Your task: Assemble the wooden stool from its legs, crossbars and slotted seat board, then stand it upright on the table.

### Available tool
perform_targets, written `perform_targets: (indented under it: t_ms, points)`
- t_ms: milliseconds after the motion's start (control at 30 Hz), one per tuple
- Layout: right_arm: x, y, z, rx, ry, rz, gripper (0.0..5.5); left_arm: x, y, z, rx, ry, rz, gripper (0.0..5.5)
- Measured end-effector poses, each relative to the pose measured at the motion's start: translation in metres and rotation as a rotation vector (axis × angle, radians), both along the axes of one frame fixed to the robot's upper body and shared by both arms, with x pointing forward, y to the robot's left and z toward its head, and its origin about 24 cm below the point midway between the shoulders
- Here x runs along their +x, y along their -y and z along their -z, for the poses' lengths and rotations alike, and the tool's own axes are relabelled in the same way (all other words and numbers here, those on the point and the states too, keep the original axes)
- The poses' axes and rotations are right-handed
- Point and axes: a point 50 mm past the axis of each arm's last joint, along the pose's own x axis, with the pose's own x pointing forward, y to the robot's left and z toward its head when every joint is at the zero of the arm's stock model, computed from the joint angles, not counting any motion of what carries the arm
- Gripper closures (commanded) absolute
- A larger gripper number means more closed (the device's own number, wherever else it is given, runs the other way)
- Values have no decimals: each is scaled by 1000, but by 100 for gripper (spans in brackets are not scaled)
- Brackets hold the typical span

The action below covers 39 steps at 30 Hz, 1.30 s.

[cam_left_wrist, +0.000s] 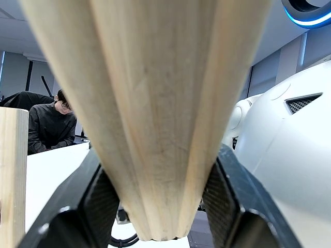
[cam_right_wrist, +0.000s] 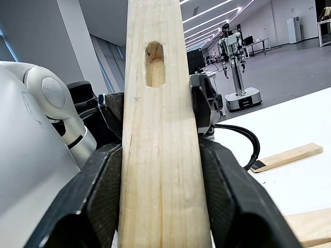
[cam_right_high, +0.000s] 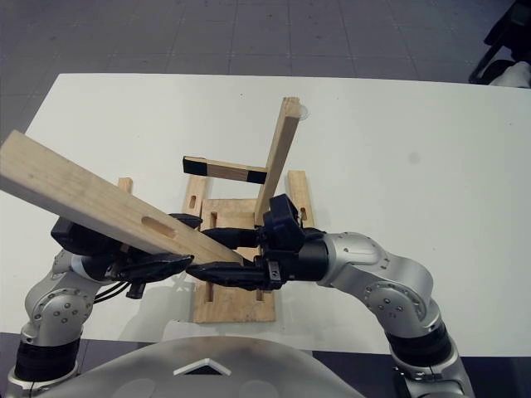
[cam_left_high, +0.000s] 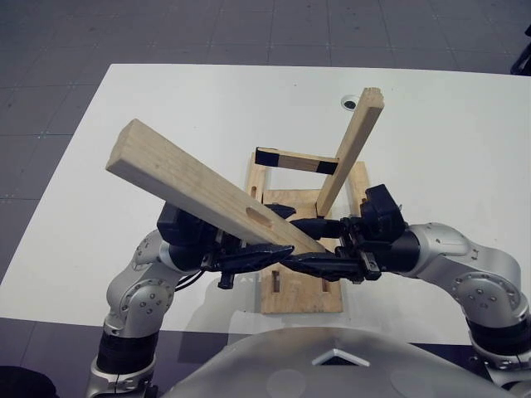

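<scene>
A long wooden leg (cam_left_high: 199, 186) with an oval slot slants up to the left over the table's left side. My left gripper (cam_left_high: 265, 239) and right gripper (cam_left_high: 303, 245) are both shut on its lower end, from opposite sides. The left wrist view has the leg (cam_left_wrist: 155, 103) clamped between black fingers (cam_left_wrist: 77, 206). In the right wrist view the slotted leg (cam_right_wrist: 160, 155) sits between both pads. Under the grippers the slotted seat board (cam_left_high: 303, 298) lies flat. A second leg (cam_left_high: 353, 141) stands tilted from it, with a black-tipped crossbar (cam_left_high: 296, 160) joined to it.
Flat wooden strips (cam_left_high: 255, 178) flank the seat board's far end. The white table (cam_left_high: 448, 149) has a small round hole (cam_left_high: 350, 103) behind the standing leg. Bare tabletop stretches left and right of the parts.
</scene>
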Motion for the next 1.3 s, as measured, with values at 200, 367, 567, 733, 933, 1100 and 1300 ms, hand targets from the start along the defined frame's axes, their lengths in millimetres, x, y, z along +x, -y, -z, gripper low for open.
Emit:
perform_targets:
  t_ms: [200,367,567,733,933,1100,1300]
  points:
    - [0,0,-1,2,18,11,347,2,1,-1,-1,-10,4,345]
    - [-4,-1,3,-26,47,-23,236,2,-1,-3,-15,-3,9,345]
    - [-6,3,6,-70,60,-41,120,3,-4,-1,47,37,-6,345]
    - [-3,17,8,-119,84,-3,36,15,-26,19,296,119,-69,345]
    - [-1,31,9,-168,118,51,0,48,-57,25,446,191,-163,345]
    - [-1,39,20,-236,152,104,0,72,-65,27,435,190,-191,345]
    - [-11,40,35,-294,153,60,0,85,-66,32,422,181,-152,345]
